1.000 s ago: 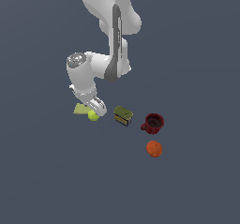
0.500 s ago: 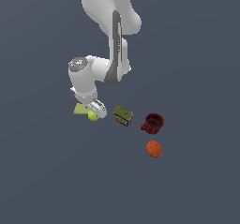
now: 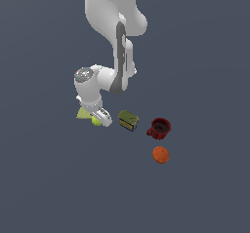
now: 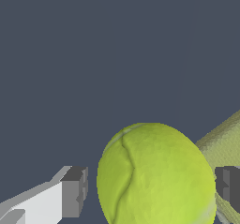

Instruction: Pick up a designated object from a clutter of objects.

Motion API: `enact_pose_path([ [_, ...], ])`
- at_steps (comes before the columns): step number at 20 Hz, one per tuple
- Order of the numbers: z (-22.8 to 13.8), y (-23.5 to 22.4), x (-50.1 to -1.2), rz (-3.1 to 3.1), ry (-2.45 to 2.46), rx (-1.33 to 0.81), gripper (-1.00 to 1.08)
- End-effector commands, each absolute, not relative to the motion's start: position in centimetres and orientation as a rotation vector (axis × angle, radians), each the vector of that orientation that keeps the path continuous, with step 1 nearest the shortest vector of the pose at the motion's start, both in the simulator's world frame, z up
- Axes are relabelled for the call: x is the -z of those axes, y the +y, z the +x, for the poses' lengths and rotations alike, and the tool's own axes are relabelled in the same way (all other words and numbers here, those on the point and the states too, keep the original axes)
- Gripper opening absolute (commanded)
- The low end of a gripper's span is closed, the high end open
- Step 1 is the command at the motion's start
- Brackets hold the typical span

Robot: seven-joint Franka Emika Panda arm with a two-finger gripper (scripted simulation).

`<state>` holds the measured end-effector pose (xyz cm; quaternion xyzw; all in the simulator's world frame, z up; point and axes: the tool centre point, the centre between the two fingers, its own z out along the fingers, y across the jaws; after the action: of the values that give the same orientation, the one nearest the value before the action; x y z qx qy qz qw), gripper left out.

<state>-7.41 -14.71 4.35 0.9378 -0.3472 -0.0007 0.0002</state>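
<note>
Gripper [image 4: 150, 190] straddling the ball [image 4: 154, 176], fingers [image 4: 75, 190] spread, not yet touching; light, felted, springy, it is wanting a squeeze across its middle.

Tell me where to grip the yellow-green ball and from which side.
Grip the ball across its widest part, coming straight down from above. It is round, so any diameter should serve, and the hand already has a finger on each flank with gaps showing. The pale-green pad lies close beside the ball, so keep that finger clear of the pad while closing.
</note>
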Motion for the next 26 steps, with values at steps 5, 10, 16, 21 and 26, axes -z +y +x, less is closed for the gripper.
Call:
enact_pose_path([
  [5,-7.4,-14.7,-4.2,2.946,-1.090,0.000,-1.00],
  [10,-7.4,-14.7,-4.2,2.946,-1.090,0.000,-1.00],
  [16,-7.4,-14.7,-4.9,2.947,-1.090,-0.002,-1.00],
  [21,-7.7,-14.9,-6.5,2.948,-1.091,-0.002,-1.00],
  [26,-8.3,-15.3,-9.1,2.948,-1.091,-0.001,-1.00],
])
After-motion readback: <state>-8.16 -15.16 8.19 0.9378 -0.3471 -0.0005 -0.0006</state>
